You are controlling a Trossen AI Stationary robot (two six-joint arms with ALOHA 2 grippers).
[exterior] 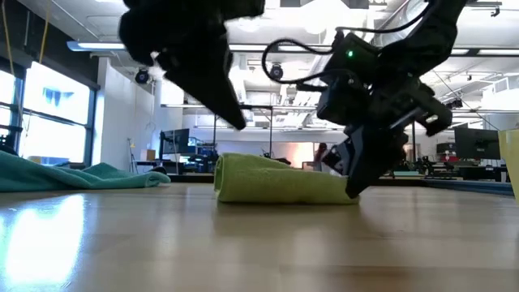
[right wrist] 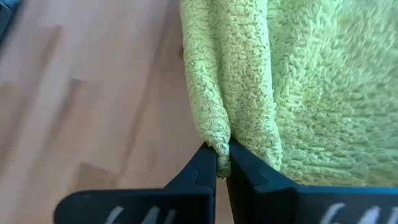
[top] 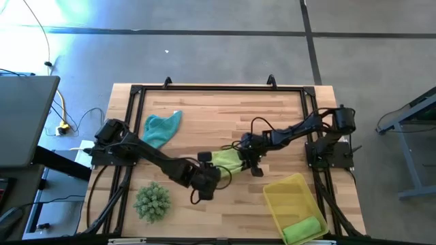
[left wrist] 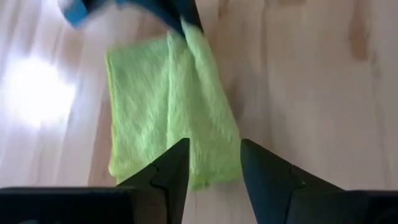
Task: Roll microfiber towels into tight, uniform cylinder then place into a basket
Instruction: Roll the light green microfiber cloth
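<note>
**Green towel folded, pinched at 1 edge**

The bright green towel (top: 228, 160) lies folded flat, fuzzy, in the middle of the table. The right gripper (right wrist: 222, 163) is clamped on its fold. The left gripper (left wrist: 212, 163) hovers above it, fingers apart.

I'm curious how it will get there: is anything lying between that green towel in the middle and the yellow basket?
Nothing visible: bare wood lies between the green towel and the basket. Only the right gripper, shut on the towel's edge, sits on that side.
</note>
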